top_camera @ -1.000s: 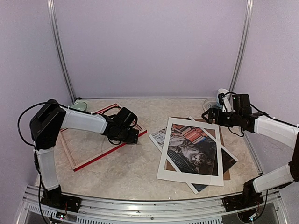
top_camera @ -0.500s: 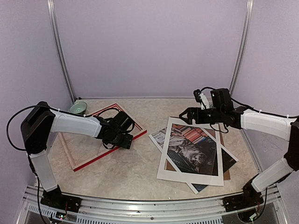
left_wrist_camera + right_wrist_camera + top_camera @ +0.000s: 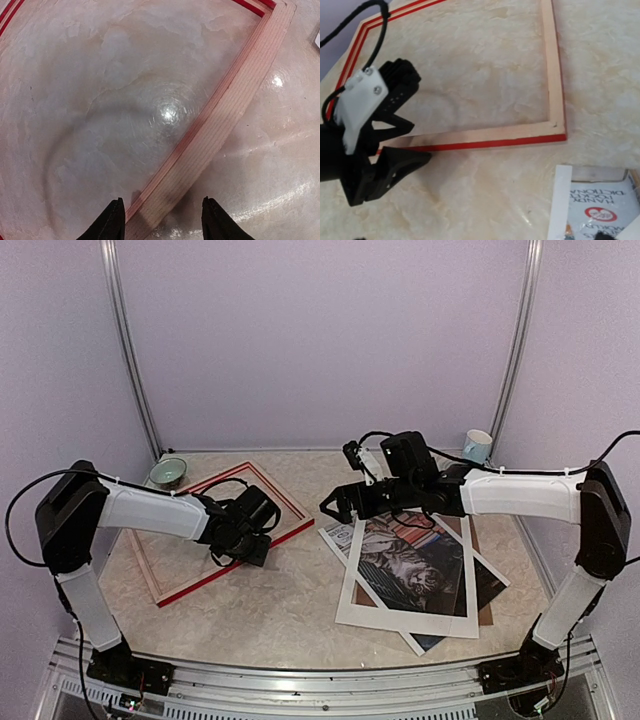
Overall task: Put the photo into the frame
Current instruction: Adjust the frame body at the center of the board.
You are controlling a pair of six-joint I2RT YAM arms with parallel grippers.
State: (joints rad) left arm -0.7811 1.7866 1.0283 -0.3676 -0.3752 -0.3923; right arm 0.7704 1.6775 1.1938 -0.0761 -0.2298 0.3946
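Note:
The frame point(image 3: 200, 530) lies on the left of the table with its pale wood back up and red edges showing. My left gripper point(image 3: 243, 543) is open, its fingers point(image 3: 112, 220) astride the frame's near-right rail point(image 3: 210, 130) without touching it. The photo point(image 3: 405, 555), a tabby cat on books, lies at the right under a white card mat point(image 3: 350, 585) and on a brown board point(image 3: 487, 612). My right gripper point(image 3: 333, 506) hovers open between the frame's right corner point(image 3: 559, 134) and the photo's corner point(image 3: 600, 205). Its own fingertips just show at the bottom edge of the right wrist view.
A green bowl point(image 3: 170, 472) stands at the back left beside the frame. A white cup point(image 3: 478, 445) stands at the back right. The right wrist view shows the left gripper point(image 3: 390, 145) at the frame's rail. Walls close the table on three sides.
My right arm has swung from the back right corner leftward to the middle, uncovering the white cup. My left gripper has slid a little down-left along the frame's rail.

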